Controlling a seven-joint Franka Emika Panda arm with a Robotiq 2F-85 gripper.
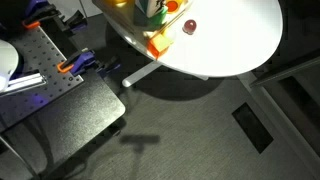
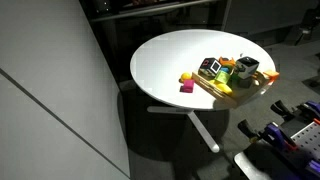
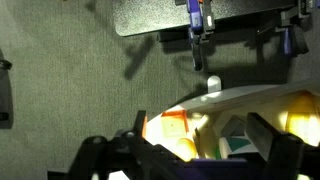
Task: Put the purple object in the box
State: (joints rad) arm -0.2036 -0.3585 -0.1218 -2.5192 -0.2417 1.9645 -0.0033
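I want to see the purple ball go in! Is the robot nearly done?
Not yet. Done: nothing so far. The purple object sits on the white table, outside the box. In hand: the end effector looks open and empty, near the table's edge. Left: reach the purple object, grab it, drop it in the box.

Maroon purple object (image 1: 189,27), white table (image 1: 240,35), tan-and-orange box (image 1: 158,45).

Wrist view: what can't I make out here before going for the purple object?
- purple object: not discernible in the wrist view; only a tiny blob in an exterior view.
- box: cut off by the top edge in an exterior view; contents blurred in the wrist view.
- gripper: dark against glare; outside both exterior views.
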